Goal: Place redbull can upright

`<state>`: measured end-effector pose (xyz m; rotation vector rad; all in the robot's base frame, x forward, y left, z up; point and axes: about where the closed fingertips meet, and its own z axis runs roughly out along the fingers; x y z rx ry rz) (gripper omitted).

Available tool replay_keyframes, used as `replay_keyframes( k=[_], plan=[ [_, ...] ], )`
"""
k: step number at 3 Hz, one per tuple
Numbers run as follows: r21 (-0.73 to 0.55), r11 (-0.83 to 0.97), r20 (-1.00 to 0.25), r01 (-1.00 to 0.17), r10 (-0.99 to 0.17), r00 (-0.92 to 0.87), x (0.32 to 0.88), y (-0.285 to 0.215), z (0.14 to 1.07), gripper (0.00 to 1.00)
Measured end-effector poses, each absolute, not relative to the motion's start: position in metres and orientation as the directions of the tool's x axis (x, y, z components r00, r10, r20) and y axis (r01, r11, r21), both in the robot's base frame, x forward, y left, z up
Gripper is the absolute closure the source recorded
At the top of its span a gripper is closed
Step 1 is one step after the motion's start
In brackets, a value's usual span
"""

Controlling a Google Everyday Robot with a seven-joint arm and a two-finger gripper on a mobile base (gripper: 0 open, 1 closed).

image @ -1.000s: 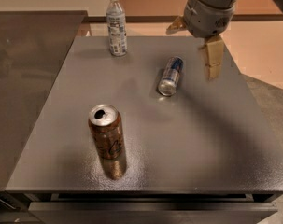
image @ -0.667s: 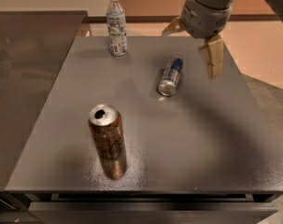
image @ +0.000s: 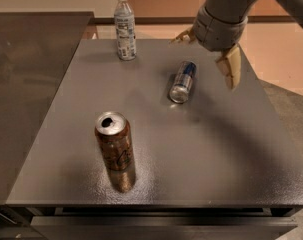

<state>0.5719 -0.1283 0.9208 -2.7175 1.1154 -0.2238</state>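
A brown can [image: 113, 149] is seen upright, well in front-left of the redbull can [image: 182, 81]; a clear bottle [image: 125, 29] is stood behind-left of it. The redbull can is laid sideways on the table [image: 216, 149]. Just right of it, apart, the gripper [image: 204, 61] is held spread, empty.

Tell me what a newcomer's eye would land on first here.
The gripper hovers open above the far right of the table, just beside the redbull can, which lies on its side. Nearer the front an opened brown can stands upright, and a clear bottle stands at the far edge.
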Motion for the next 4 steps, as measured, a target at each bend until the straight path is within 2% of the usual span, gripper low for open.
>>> replay_keyframes(
  k=[2, 4],
  plan=[
    [-0.240, -0.708, 0.083, -0.664, -0.696, 0.713, 0.578, -0.127, 0.923, 0.00],
    [-0.200, -0.783, 0.150, -0.590, -0.619, 0.771, 0.590, -0.111, 0.915, 0.00]
  ],
)
